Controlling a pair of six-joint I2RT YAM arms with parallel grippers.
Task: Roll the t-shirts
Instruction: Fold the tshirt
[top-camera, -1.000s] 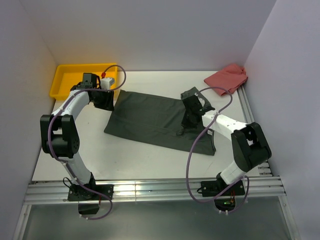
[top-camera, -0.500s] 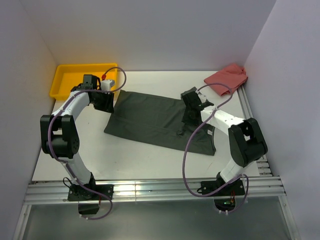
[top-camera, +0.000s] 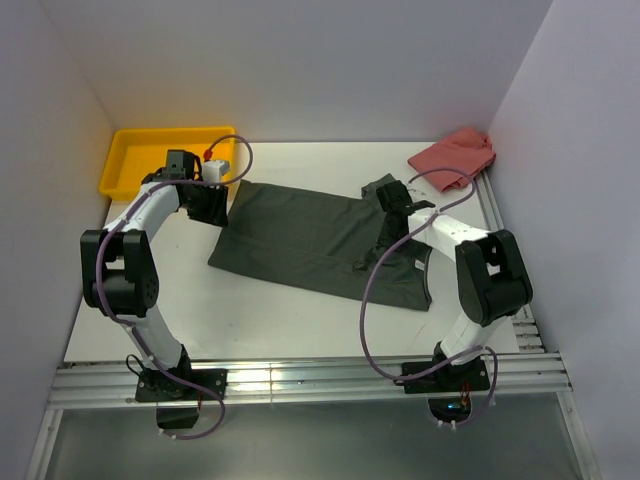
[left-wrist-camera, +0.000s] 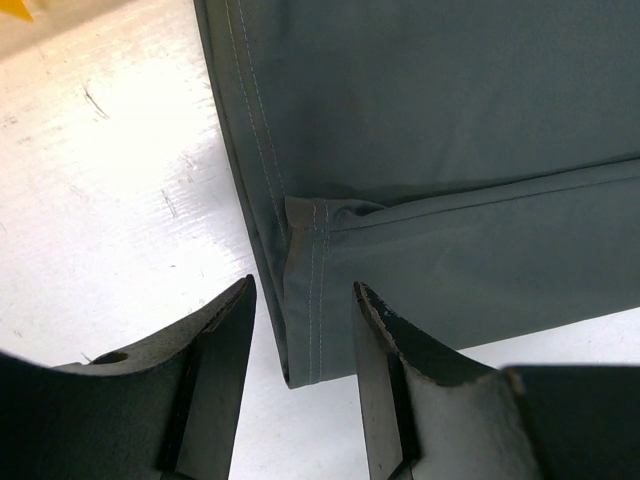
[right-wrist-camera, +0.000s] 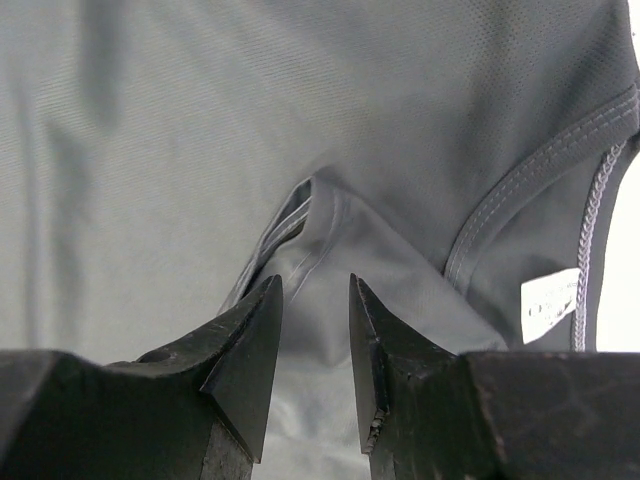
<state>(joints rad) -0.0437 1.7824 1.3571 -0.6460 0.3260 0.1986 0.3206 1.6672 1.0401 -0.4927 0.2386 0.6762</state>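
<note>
Left gripper (left-wrist-camera: 303, 286) stands parted over the stitched hem corner, gripping nothing; right gripper (right-wrist-camera: 315, 280) is likewise parted above a small fold beside the neckline and white label (right-wrist-camera: 548, 300). The t-shirt (top-camera: 300, 235) lies flat mid-frame in the top view: soft charcoal knit, seemingly folded into a band, rolling not yet begun

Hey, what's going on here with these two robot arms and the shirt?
Two arms are working on a dark grey t-shirt lying folded flat on the table. The left gripper straddles its hem corner, jaws open. The right gripper is open over a fabric fold near the collar. No roll has been started yet.
</note>
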